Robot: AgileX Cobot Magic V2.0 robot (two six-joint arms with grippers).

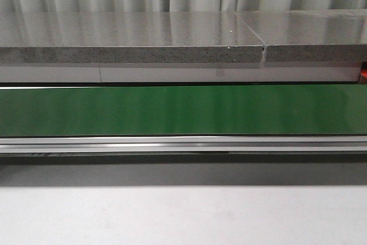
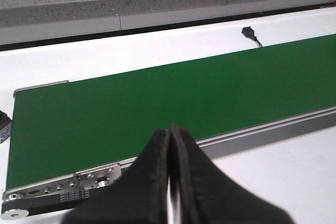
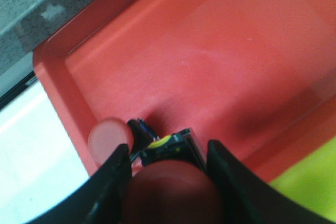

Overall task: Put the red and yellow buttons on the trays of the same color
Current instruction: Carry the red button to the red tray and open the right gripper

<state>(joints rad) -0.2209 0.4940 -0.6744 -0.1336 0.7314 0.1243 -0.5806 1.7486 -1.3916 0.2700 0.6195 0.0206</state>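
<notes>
Here, what you have:
Red tray (image 3: 210, 56): a red button (image 3: 173, 184) lying in it by the left rim; another held over its near rim.
Right gripper (image 3: 169, 169): clamped on that button.
Left gripper (image 2: 170, 182): closed, holding nothing, above your green belt (image 2: 157, 103).
Yellow tray (image 3: 310, 182): only a corner visible.

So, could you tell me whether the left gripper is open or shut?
Shut: in the left wrist view, the left gripper has its fingers pressed together, holding nothing, above the belt.

White table (image 1: 183, 216) carries the green conveyor belt (image 1: 183, 110)
</notes>
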